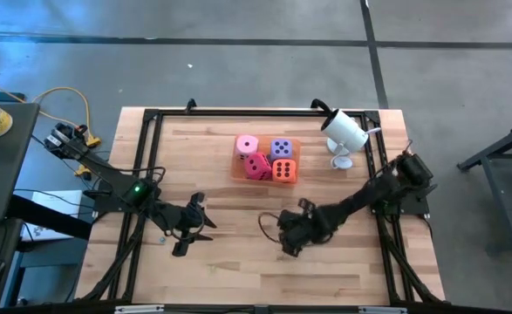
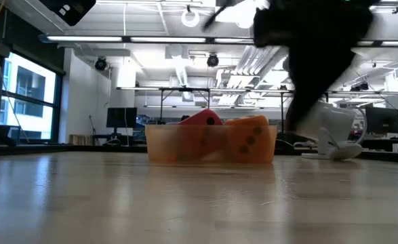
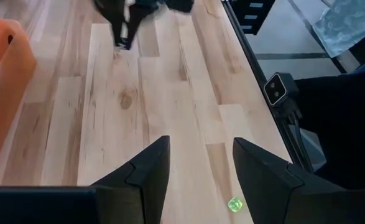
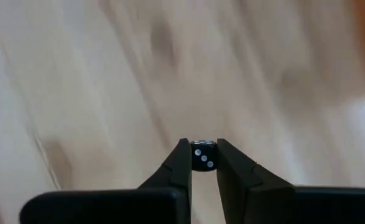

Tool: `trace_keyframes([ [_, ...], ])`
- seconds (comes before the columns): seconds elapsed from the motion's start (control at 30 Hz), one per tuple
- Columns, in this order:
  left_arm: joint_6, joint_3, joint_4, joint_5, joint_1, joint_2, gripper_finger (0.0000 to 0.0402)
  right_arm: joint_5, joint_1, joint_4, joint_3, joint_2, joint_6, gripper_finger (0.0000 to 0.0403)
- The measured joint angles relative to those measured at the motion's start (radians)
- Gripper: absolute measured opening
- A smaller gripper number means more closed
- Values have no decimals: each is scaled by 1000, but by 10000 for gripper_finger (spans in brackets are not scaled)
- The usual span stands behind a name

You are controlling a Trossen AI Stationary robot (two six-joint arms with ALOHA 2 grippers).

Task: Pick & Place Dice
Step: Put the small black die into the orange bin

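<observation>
From overhead the right gripper (image 1: 289,237) hides its catch, but its wrist view shows it pinching a tiny black die (image 4: 203,155); left gripper (image 1: 193,228) spread, empty.

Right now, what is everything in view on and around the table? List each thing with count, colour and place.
Large dice: four, pink, lavender-purple, red, orange; all in the tray.
Tray: one, translucent orange, far middle of the table.
Small black die: one, white pips, between the right gripper's fingers.
Small green die: one, on the table in front of the left gripper.
White lamp-like object: one, far right corner.
Table: one, light wood.
Left gripper: open, empty, over the table's near left part.
Right gripper: shut on the small black die, near the table's middle.
</observation>
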Motion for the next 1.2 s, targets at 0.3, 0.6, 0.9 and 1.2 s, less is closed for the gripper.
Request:
trace_keyframes([
  [0.3,33,0,-3,0,3,0,170,84,-304,0,166,-70,-349,31],
  [0.6,83,0,-4,-3,9,0,170,0,-568,16,157,-46,-443,31],
  [0.9,71,0,-8,-6,9,0,170,-60,-616,108,149,-8,-462,31],
  [1.2,60,0,-2,-7,9,0,170,-75,-636,96,145,32,-476,31],
])
